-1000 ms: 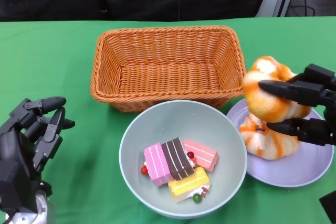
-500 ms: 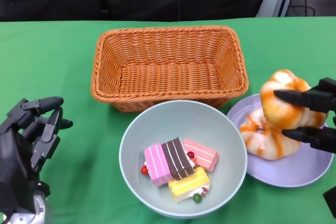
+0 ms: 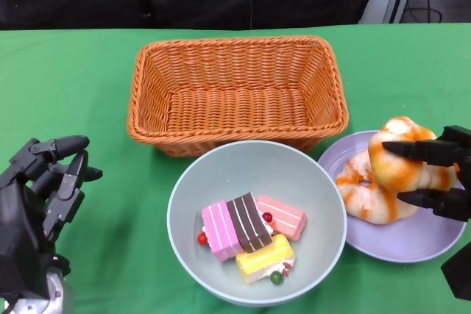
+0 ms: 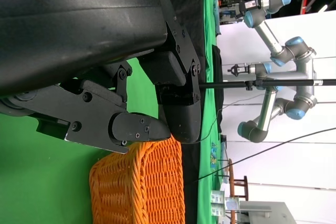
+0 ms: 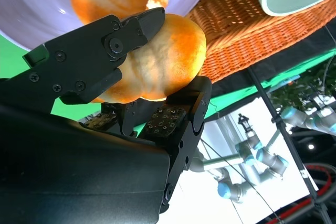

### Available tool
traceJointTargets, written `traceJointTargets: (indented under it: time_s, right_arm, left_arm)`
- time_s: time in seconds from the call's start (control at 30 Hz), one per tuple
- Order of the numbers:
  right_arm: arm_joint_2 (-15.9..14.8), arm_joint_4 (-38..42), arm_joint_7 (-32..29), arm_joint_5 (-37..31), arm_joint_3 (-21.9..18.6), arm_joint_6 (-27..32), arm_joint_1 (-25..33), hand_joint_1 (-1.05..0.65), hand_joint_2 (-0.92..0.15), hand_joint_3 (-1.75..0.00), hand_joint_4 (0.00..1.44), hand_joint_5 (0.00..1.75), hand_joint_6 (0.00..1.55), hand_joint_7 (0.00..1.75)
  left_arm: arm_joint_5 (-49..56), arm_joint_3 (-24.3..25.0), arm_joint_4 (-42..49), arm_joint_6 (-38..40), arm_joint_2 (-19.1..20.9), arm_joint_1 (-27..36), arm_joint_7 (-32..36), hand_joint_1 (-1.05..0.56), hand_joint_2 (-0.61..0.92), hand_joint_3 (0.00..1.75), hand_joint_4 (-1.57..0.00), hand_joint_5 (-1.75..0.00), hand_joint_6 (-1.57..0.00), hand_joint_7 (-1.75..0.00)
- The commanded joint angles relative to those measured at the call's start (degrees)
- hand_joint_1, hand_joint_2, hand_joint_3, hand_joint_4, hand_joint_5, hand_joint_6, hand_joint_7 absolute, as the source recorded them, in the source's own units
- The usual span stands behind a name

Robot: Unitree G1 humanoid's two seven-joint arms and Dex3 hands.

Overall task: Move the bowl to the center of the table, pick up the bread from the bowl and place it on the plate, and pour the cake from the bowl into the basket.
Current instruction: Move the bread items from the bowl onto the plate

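- My right hand [image 3: 434, 174] grips a glazed orange bread roll [image 3: 403, 154], fingers above and below it; in the right wrist view the same hand [image 5: 131, 77] shows black fingers [image 5: 113, 40] clamped across the roll [image 5: 168, 51].
- I hold the roll over the purple plate [image 3: 412, 237], pressed against a second bread piece [image 3: 368, 193] that lies on the plate. I cannot tell whether the held roll itself touches the plate.
- The plate sits at my right, just beside the bowl [image 3: 324, 182], their rims close or touching.
- The pale grey-green bowl is in the middle of the table, in front of me, right against the near wall of the basket [image 3: 235, 134].
- Inside the bowl lie the cake slices: a pink one [image 3: 219, 230], a brown striped one [image 3: 249, 222], a salmon-pink one [image 3: 282, 216] and a yellow one [image 3: 265, 257], packed together with small red and green balls beside them.
- The orange wicker basket stands behind the bowl, upright.
- My left hand [image 3: 40, 193] hovers over the green table [image 3: 88, 71] at my left, well apart from the bowl, holding nothing, fingers loosely bent and apart.
- The left wrist view shows that hand's fingers [image 4: 136, 127] over green cloth with a corner of the basket [image 4: 139, 184] beyond them.
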Motion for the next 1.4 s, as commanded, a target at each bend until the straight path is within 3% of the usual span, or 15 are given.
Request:
traceJointTargets:
  time_s: [0.03,0.23,0.43,0.67,1.13,1.27,1.33,1.4]
  right_arm:
    - [-0.21,2.11,2.37,2.00,0.61,-0.26,-1.47,-0.09,-0.86,0.00,0.86,1.13,1.16,0.01]
    - [0.04,4.67,5.69,3.73,1.64,-1.22,-2.58,-0.12,-0.86,0.00,0.90,1.02,1.16,0.01]
    - [0.67,6.17,9.14,5.12,1.94,-0.22,-3.13,-0.14,-0.88,-0.01,0.89,1.04,1.15,0.00]
    - [1.74,8.05,10.01,4.57,3.37,2.23,-4.60,-0.14,-0.89,0.00,0.89,0.96,1.13,0.00]
    - [2.73,10.53,10.46,4.15,5.83,6.37,-5.76,-0.13,-0.90,0.00,0.85,0.98,1.10,0.00]
    - [2.18,10.04,7.90,3.00,7.23,6.00,-5.52,-0.17,-0.90,0.00,0.87,0.76,1.06,0.00]
    - [1.99,9.38,6.22,2.31,7.82,5.96,-5.31,-0.18,-0.88,0.00,0.87,0.60,0.97,0.00]
    - [1.97,8.77,4.68,2.04,8.26,5.79,-5.02,-0.22,-0.86,0.00,0.86,0.38,0.79,0.00]
  left_arm:
    - [0.27,-0.04,-0.26,-0.40,0.88,0.14,0.49,-0.24,0.92,0.24,-0.85,-1.24,-0.95,-0.78]
    - [-0.04,-0.02,-0.61,-0.17,0.66,0.20,0.04,-0.24,0.92,0.24,-0.85,-1.23,-0.96,-0.77]
    - [-0.29,-0.02,-0.66,-0.18,0.62,0.25,-0.48,-0.24,0.92,0.23,-0.85,-1.23,-0.96,-0.76]
    - [-0.05,-0.06,-0.39,-0.38,0.91,0.18,-0.41,-0.23,0.92,0.25,-0.86,-1.22,-0.97,-0.75]
    - [0.14,-0.20,-0.51,-0.14,0.76,0.30,-0.13,-0.25,0.92,0.22,-0.86,-1.21,-0.98,-0.73]
    - [0.67,-0.39,-0.49,-0.47,0.85,0.56,0.40,-0.25,0.92,0.22,-0.86,-1.22,-0.98,-0.73]
    - [0.55,-0.45,-0.49,-0.41,0.88,0.58,0.20,-0.25,0.92,0.23,-0.85,-1.22,-0.97,-0.73]
    - [0.31,-0.44,-0.46,-0.34,0.92,0.52,-0.06,-0.24,0.92,0.23,-0.86,-1.23,-0.97,-0.74]
